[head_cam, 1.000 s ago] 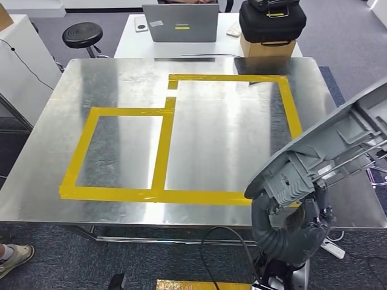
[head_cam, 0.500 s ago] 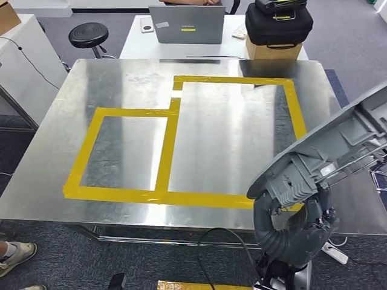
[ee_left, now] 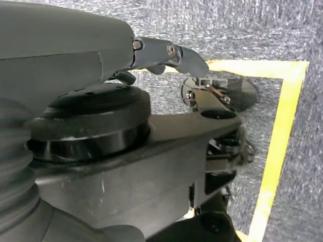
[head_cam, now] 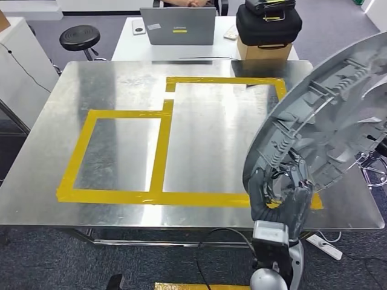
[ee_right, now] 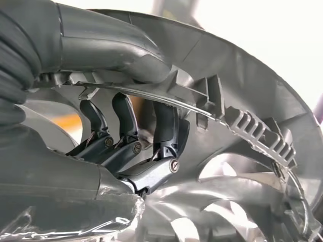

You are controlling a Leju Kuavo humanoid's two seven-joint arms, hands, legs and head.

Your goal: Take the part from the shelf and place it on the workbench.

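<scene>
Head view: 1 grey part (head_cam: pixel 328 115) in right hand (head_cam: pixel 278 202), above 1 workbench (head_cam: pixel 114 78).

We look down on a grey carpet floor (head_cam: pixel 41 254) around a steel table (head_cam: pixel 114 84) marked with yellow tape (head_cam: pixel 159 145) in two adjoining rectangles, overhead light glaring off the metal. Behind it stands a white desk (head_cam: pixel 130 45) carrying a grey laptop (head_cam: pixel 178 27), a phone (head_cam: pixel 138 26) and a black case (head_cam: pixel 269 24) on a cardboard box (head_cam: pixel 262 51), with a black stool (head_cam: pixel 77 37) to one side and a person's hands (head_cam: pixel 191 3) at the far edge. A white unit (head_cam: pixel 18 66) trailing a black cable stands at left, a power strip (head_cam: pixel 325 245) lies on the carpet at right, and yellow tape on the floor (ee_left: pixel 278 136) frames a patch of carpet.
</scene>
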